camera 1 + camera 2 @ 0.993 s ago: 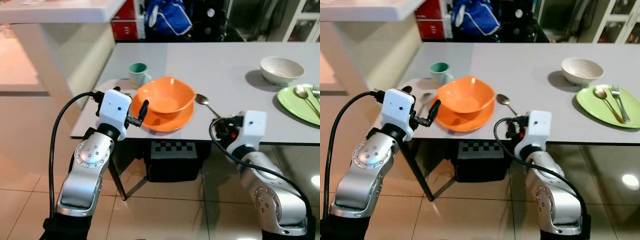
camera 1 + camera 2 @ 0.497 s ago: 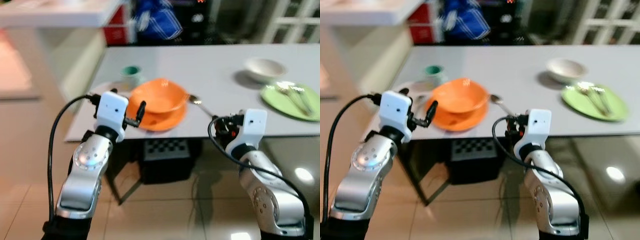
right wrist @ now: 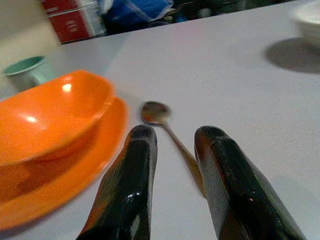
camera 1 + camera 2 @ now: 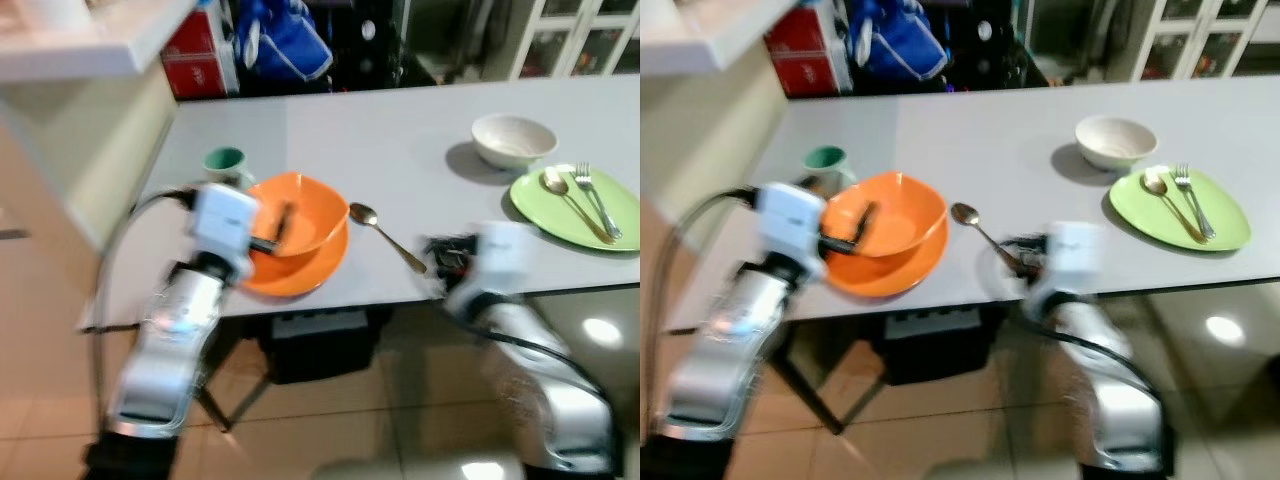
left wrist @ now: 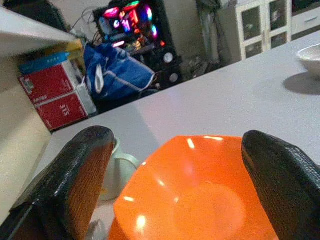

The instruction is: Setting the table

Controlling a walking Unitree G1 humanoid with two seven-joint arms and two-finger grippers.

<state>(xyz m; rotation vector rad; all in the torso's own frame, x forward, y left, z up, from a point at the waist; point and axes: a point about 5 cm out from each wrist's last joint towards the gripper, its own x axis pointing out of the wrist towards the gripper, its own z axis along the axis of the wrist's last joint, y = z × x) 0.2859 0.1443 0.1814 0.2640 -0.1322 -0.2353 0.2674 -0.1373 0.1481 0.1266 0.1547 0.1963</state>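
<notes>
An orange bowl (image 4: 297, 212) sits on an orange plate (image 4: 300, 270) near the front left of the grey table (image 4: 400, 130). My left gripper (image 5: 177, 142) is open wide, with one finger (image 4: 284, 221) over the bowl's near rim; nothing is held. A metal spoon (image 4: 385, 233) lies to the right of the plate, its handle pointing at the table's edge. My right gripper (image 3: 172, 142) hovers at that edge, fingers a little apart and over the end of the handle. A teal mug (image 4: 225, 163) stands behind the bowl. Both arms are blurred.
A white bowl (image 4: 513, 140) and a green plate (image 4: 575, 205) with a spoon and a fork stand at the right. A cream counter (image 4: 90, 60) rises at the left. Red boxes and a blue bag (image 4: 280, 45) lie beyond the table; tiled floor is below.
The camera has moved closer and turned, so the table looks larger. My left gripper now reaches over the bowl's rim, and my right gripper has come up to the spoon's handle.
</notes>
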